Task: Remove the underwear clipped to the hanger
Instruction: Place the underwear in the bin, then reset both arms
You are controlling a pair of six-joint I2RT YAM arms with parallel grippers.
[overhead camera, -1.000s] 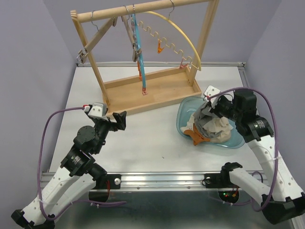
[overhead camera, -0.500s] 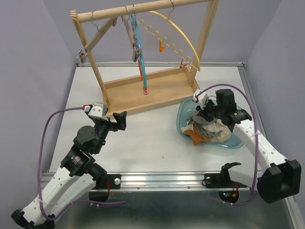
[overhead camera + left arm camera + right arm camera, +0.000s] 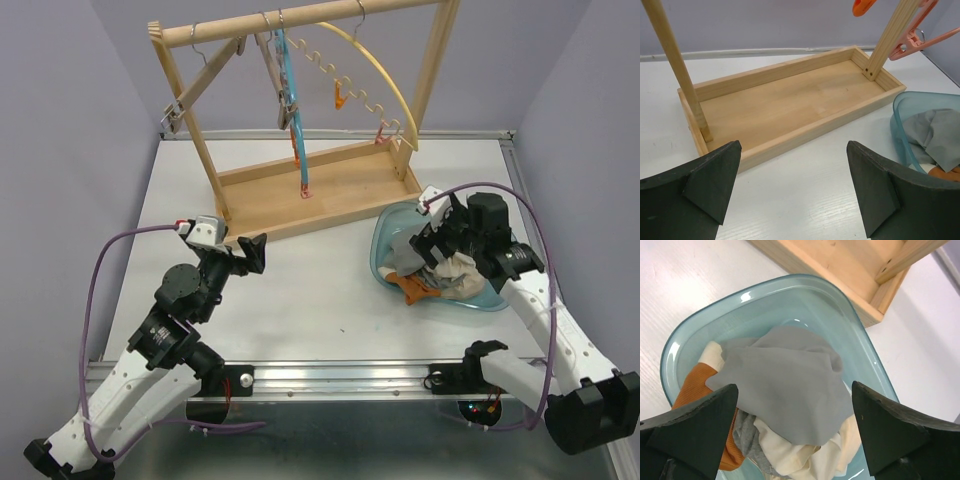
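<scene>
**Underwear heaped in the tub**
Soft, crumpled underwear in grey, cream and orange fills the glossy, translucent blue oval tub, just below the right claw, whose jaws are spread and empty. The left claw, also spread, faces the wooden tray

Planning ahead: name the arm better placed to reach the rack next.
Left, probably: the left hand, open, faces the rack; the right hand hangs open over the tub of underwear.

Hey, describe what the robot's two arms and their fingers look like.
The left arm and right arm have white shells, black joints and a looping purple cable each. White camera boxes sit at the wrists. The fingers are matte black wedges.
</scene>
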